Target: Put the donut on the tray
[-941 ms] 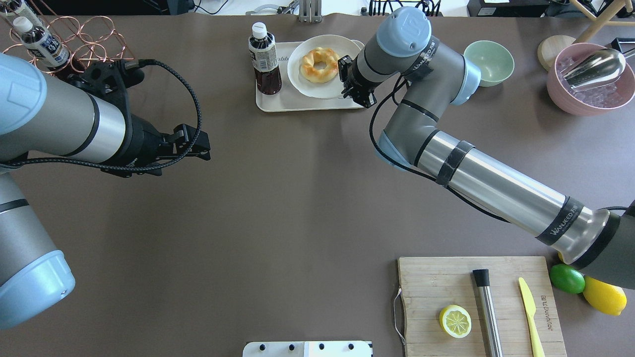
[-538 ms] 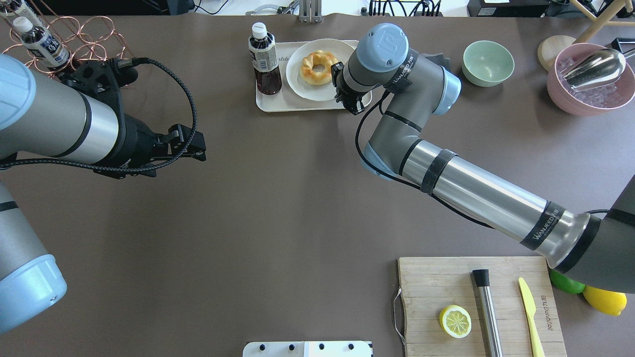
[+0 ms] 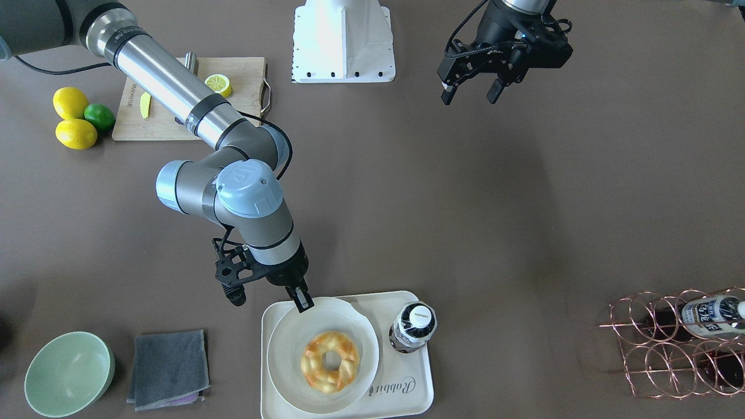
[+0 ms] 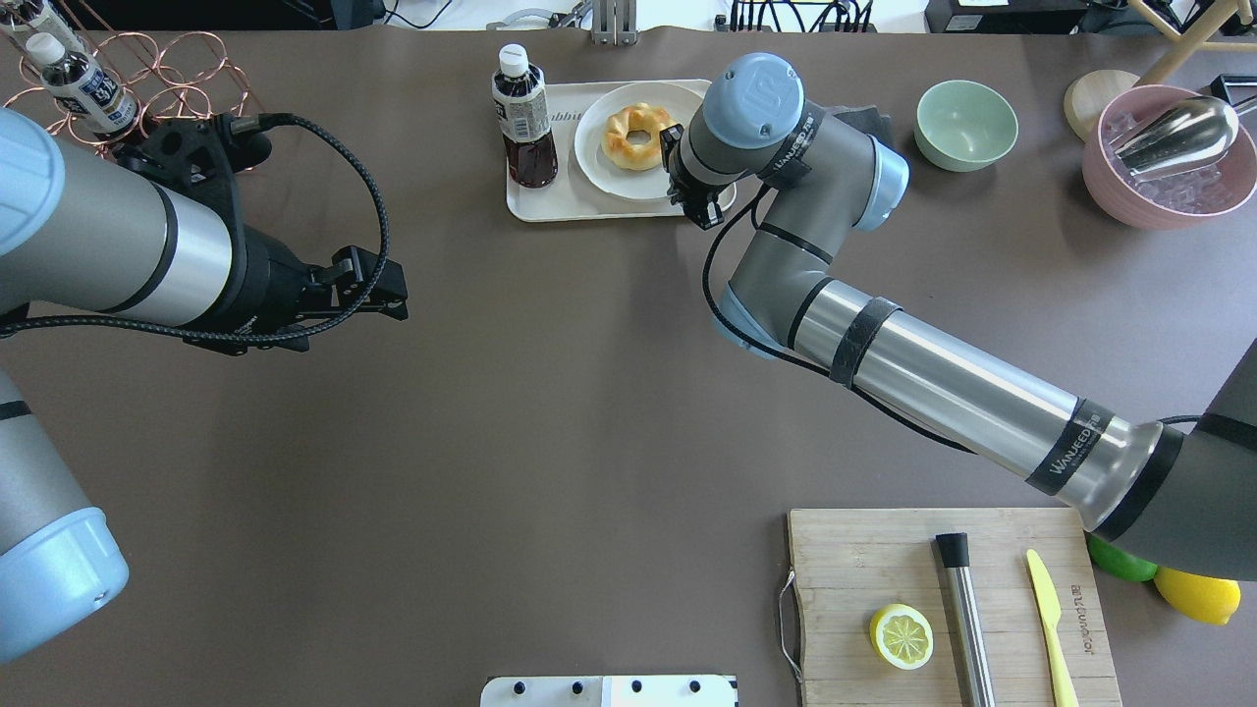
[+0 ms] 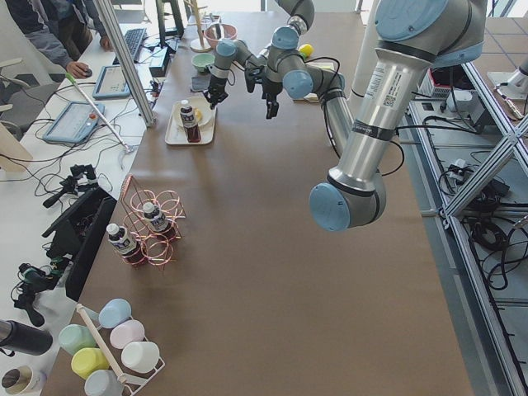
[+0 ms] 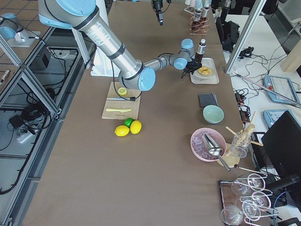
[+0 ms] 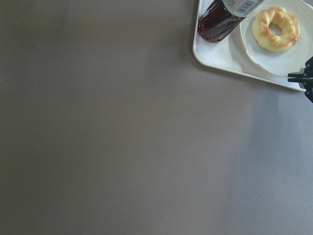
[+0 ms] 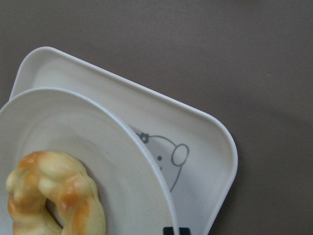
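Note:
The donut [image 3: 314, 364] lies on a round white plate [image 3: 285, 349] that sits on the cream tray [image 3: 401, 384], beside a dark drink bottle [image 3: 414, 326]. My right gripper [image 3: 269, 299] is nearly closed at the plate's near rim. One finger [image 3: 302, 302] is over the rim and the other is just outside it, over the tray. The right wrist view shows the donut [image 8: 54, 191], the plate [image 8: 98, 142] and the tray's bear corner [image 8: 195, 137]. My left gripper [image 4: 398, 293] is open and empty over bare table, far to the tray's left. Overhead, the donut [image 4: 621, 133] is just left of the right gripper [image 4: 691, 187].
A green bowl [image 3: 68, 372] and a grey cloth [image 3: 169, 369] lie right of the tray from my side. A cutting board [image 4: 854, 570] with a lemon half, a knife and a metal tool is at front right. A copper bottle rack [image 3: 681, 343] and a pink bowl [image 4: 1169, 157] are at the far corners.
My right gripper and the plate with the donut have come down slightly over the tray. My left arm has drawn back slightly.

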